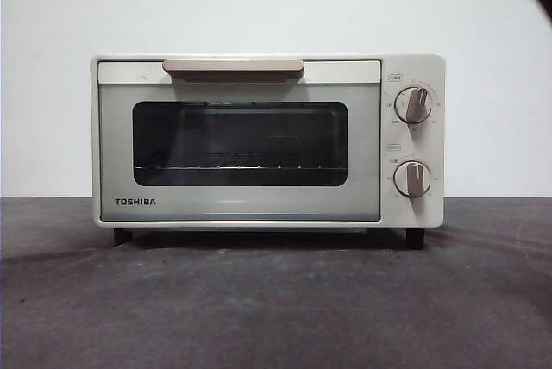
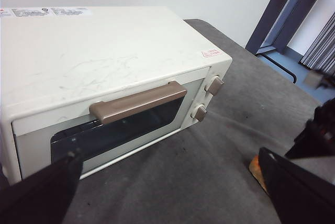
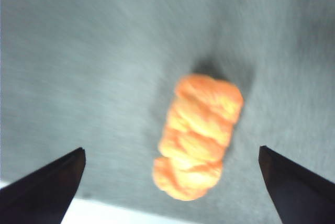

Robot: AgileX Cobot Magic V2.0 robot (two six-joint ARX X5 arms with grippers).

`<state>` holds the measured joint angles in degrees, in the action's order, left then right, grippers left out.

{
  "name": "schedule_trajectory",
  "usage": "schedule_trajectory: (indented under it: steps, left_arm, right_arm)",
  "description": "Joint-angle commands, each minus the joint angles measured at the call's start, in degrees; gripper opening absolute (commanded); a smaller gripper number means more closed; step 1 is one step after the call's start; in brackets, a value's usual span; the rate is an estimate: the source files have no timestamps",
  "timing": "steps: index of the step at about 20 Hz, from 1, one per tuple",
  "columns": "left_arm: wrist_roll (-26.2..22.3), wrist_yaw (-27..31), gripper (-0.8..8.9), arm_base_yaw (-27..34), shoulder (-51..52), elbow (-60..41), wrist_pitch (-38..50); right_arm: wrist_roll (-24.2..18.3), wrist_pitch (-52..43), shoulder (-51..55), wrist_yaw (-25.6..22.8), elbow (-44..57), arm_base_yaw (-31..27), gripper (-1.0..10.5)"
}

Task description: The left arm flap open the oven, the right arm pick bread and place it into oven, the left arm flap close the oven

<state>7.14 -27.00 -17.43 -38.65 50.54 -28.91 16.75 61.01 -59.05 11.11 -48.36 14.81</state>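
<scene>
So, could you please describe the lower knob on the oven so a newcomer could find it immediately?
Start at the cream-white oven on the dark grey table. To the right of its glass door two beige knobs are stacked. The lower knob sits near the base, its bar pointing nearly straight up, while the upper knob tilts right.

From the front view I see bare grey table point(image 1: 276, 300) before the oven point(image 1: 267, 140), open to approach. The door is shut, so it blocks the cavity; only the handle point(image 1: 233, 67) stands proud across its top edge. In my left wrist view the left gripper point(image 2: 170, 182), jaws spread, has free table between it and the door. Under the right gripper point(image 3: 171, 182), jaws apart, the bread point(image 3: 199, 136) lies alone on the cloth, with bare cloth on every side.
</scene>
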Motion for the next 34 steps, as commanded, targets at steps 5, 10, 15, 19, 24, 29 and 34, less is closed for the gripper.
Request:
schedule_trajectory:
  steps: [5, 10, 15, 19, 24, 29, 34]
  left_arm:
    - [0.0, 0.0, 5.90, -0.3, -0.2, 1.3, 0.6]
    - [0.0, 0.0, 5.90, -0.3, -0.3, 1.3, 0.6]
    - [-0.1, 0.2, 5.90, -0.3, -0.3, 1.3, 0.6]
    - [-0.6, 1.9, 5.88, -0.3, -0.7, 1.3, 0.6]
    - [-0.5, 1.9, 4.13, -0.3, -2.7, 1.3, 0.6]
    - [-0.5, 1.9, 1.90, -0.3, -8.9, 2.1, 2.3]
    - [-4.9, 1.9, 0.07, -2.1, -21.1, 8.7, 3.7]
  right_arm:
    - [6.3, -10.5, -5.5, -3.2, 7.9, 2.5, 5.4]
    - [6.6, -12.7, -10.4, -3.9, 9.2, 2.5, 5.3]
    - [6.4, -13.9, -12.9, -1.6, 9.2, 2.6, 3.3]
    - [4.7, -14.4, -12.8, -2.0, 9.1, 2.6, 2.0]
    - [3.6, -11.0, -8.9, -0.4, 6.2, 2.6, 1.9]
    - [2.5, -1.8, 1.6, -0.1, -2.4, 2.6, 1.9]
    - [2.3, 5.6, 11.5, 4.4, -9.7, 2.6, 1.9]
